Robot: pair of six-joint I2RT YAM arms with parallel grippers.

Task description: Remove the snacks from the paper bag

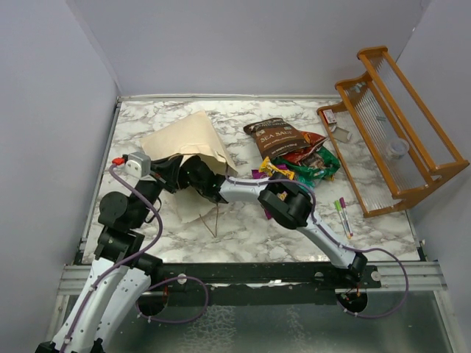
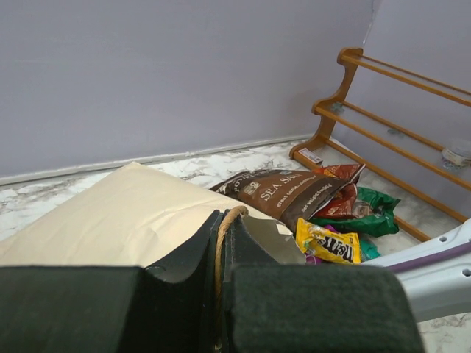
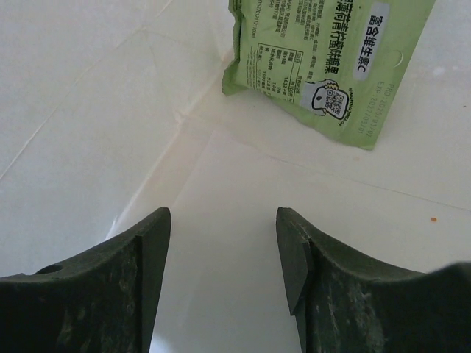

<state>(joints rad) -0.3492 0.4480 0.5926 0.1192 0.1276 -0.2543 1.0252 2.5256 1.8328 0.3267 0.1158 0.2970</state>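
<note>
The beige paper bag (image 1: pixel 184 140) lies on its side at the left of the table, its mouth toward the arms. My left gripper (image 2: pixel 222 220) is shut on the bag's twisted cord handle (image 2: pixel 219 254) and holds the mouth edge up. My right gripper (image 3: pixel 223 220) is open and empty inside the bag; its tips are hidden by the bag in the top view. A light-green packet (image 3: pixel 331 59) lies on the bag's pale inner wall ahead of the fingers. Outside lie the brown Sea Salt bag (image 1: pixel 278 136), an orange-red bag (image 1: pixel 309 151), green bags (image 1: pixel 324 165) and a yellow candy wrapper (image 2: pixel 327 244).
A wooden rack (image 1: pixel 397 125) stands along the right wall. Two marker pens (image 1: pixel 342 213) lie near the right front. The bag's other cord handle (image 1: pixel 213 220) trails on the marble in front of the bag. Grey walls close three sides.
</note>
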